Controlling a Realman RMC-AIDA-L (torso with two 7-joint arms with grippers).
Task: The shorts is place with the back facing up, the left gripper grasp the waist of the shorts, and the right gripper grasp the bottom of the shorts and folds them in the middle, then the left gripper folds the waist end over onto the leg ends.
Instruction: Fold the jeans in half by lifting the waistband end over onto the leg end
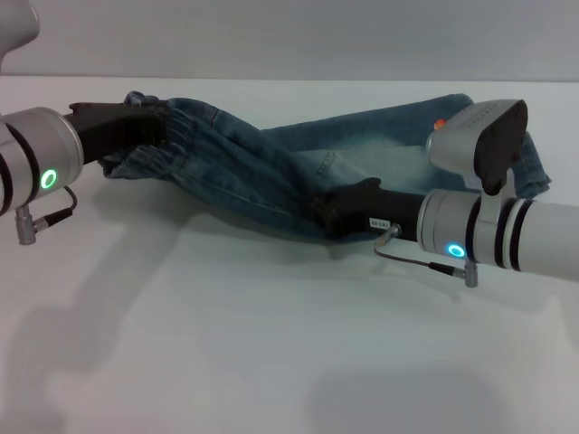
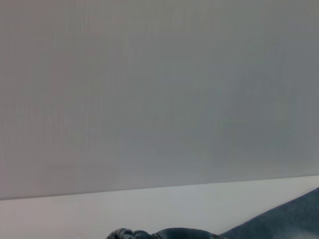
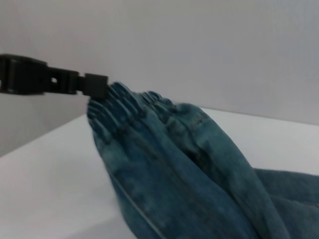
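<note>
The shorts lie on the white table, toward its far side. Their long way runs across the table, from the robot's left to its right. The waist of the shorts points left, and the leg ends reach to the far right, partly hidden behind the right arm.

The left gripper is at the far left and has its jaws closed tight on the puckered waist band, holding it up off the table. The right wrist view shows this pinch well.

The right gripper is pushed into the near edge of the shorts at the middle. I cannot tell if its jaws are apart or together.

The near half of the table is bare and wide.
</note>
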